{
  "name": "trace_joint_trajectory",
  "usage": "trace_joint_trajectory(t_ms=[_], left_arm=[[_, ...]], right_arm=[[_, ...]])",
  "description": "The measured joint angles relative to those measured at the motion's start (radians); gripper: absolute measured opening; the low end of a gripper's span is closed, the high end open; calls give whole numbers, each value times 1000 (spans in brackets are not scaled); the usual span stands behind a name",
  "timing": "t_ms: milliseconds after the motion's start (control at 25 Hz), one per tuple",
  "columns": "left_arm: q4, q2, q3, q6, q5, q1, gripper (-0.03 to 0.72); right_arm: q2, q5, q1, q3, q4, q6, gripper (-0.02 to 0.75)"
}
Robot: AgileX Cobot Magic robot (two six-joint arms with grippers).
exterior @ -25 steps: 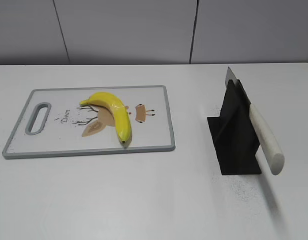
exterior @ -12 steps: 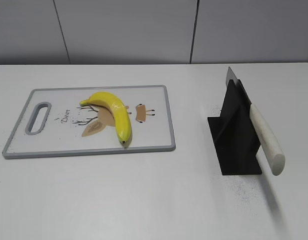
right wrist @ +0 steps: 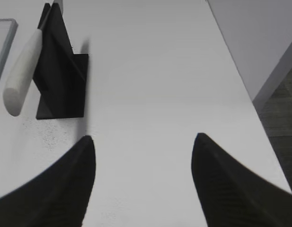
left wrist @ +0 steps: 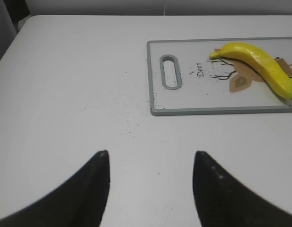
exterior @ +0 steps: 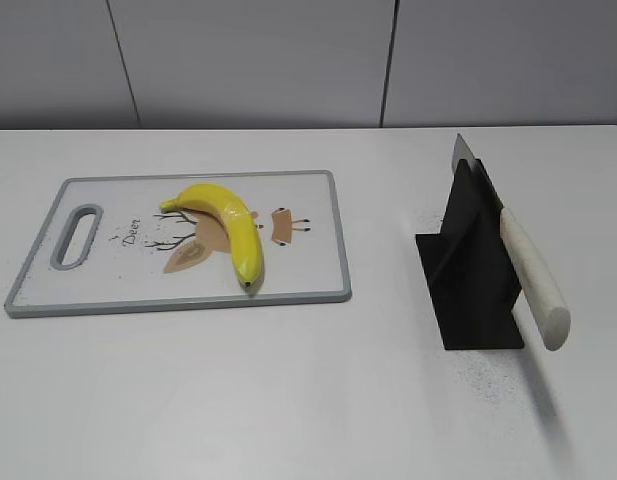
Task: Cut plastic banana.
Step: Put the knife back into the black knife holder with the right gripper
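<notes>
Banana (exterior: pixel 228 225) lies ready on cutting board (exterior: pixel 308 285), knife (exterior: pixel 528 275) racked at 3 o'clock for pickup; both arms' fingers (left wrist: pixel 101 163) (right wrist: pixel 86 146) apart, empty.

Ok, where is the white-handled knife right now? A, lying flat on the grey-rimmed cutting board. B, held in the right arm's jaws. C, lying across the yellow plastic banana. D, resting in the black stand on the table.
D: the white-handled knife leans in the black stand, apart from the grey-rimmed cutting board, where the glossy yellow plastic banana lies alone; both arms' jaws stand open and empty.
</notes>
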Motion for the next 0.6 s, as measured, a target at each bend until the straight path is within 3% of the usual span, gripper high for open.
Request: trace_joint_trajectory(t_ms=[600], left_arm=[[0, 0, 0, 1, 0, 0, 544]], right_arm=[[0, -1, 0, 0, 37, -50, 512]])
